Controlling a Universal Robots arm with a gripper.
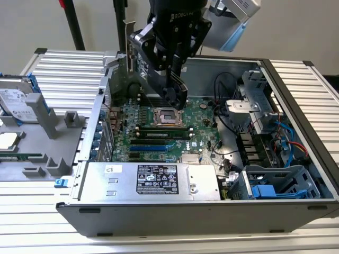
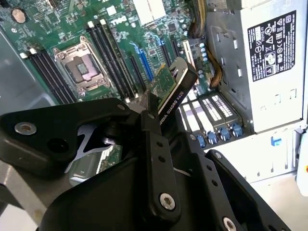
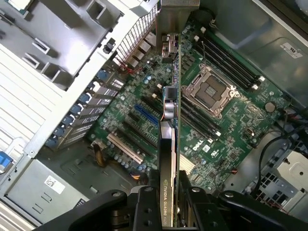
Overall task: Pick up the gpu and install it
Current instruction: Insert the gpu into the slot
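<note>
My gripper (image 1: 170, 71) is shut on the gpu (image 1: 142, 64), a thin card with a black face and a green board. I hold it in the air above the green motherboard (image 1: 159, 132) inside the open computer case (image 1: 296, 90). In the first wrist view the gpu (image 3: 168, 144) appears edge-on between my fingers (image 3: 145, 208), its metal bracket (image 3: 175, 19) pointing toward the case's slotted rear wall. The second wrist view has the gpu (image 2: 171, 89) sticking out past my gripper (image 2: 153, 132) over the expansion slots (image 2: 144, 65). The card hangs clear of the board.
A grey power supply (image 1: 153, 180) lies along the case's near side. A drive cage (image 1: 275, 185) and cables (image 1: 286, 137) fill the exterior view's right. A grey fixture (image 1: 53, 132) with a hard drive (image 1: 16, 100) sits outside on the left. The processor socket (image 1: 167, 115) is mid-board.
</note>
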